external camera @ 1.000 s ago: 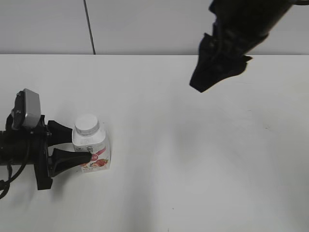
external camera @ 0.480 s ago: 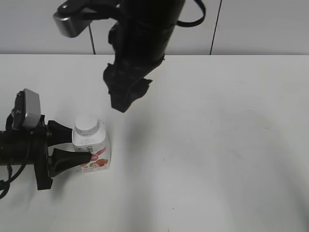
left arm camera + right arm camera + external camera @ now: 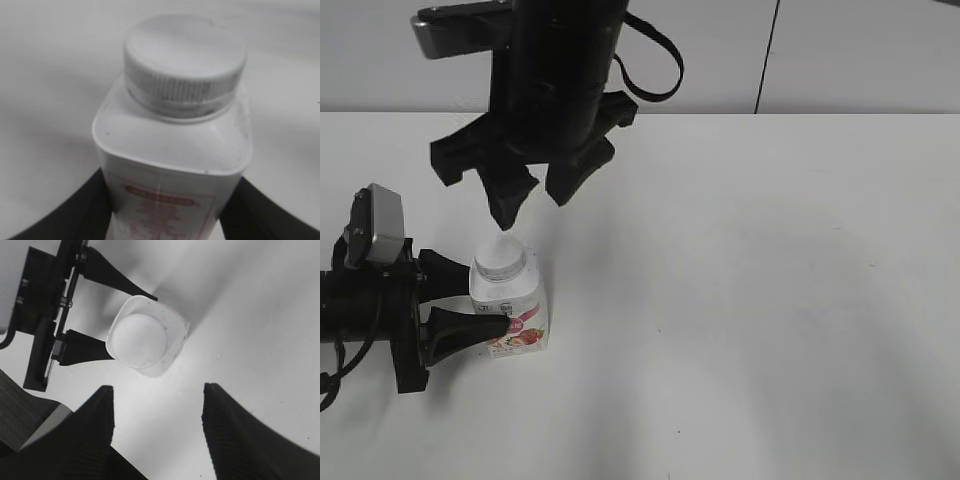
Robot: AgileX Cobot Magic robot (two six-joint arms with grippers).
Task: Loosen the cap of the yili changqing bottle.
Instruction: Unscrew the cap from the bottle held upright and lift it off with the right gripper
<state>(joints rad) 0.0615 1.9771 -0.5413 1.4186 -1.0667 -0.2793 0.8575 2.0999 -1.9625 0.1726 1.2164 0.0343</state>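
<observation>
— Where's the yili changqing bottle (image 3: pixel 512 305)?
— On the white table (image 3: pixel 770 300), clamped by the left gripper (image 3: pixel 470 300), cap (image 3: pixel 501 257) on. Right gripper (image 3: pixel 532 195) hangs above, jaws spread.
— Label?
— Strawberries; the print's too blurred to read.

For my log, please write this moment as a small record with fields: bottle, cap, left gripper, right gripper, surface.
bottle: yili changqing bottle, white, strawberry label, standing upright
cap: white ribbed cap on the neck, nothing touching it
left gripper: left gripper shut on the bottle body, one finger on each side
right gripper: right gripper open, above the cap, pointing down, not touching
surface: white table
</observation>
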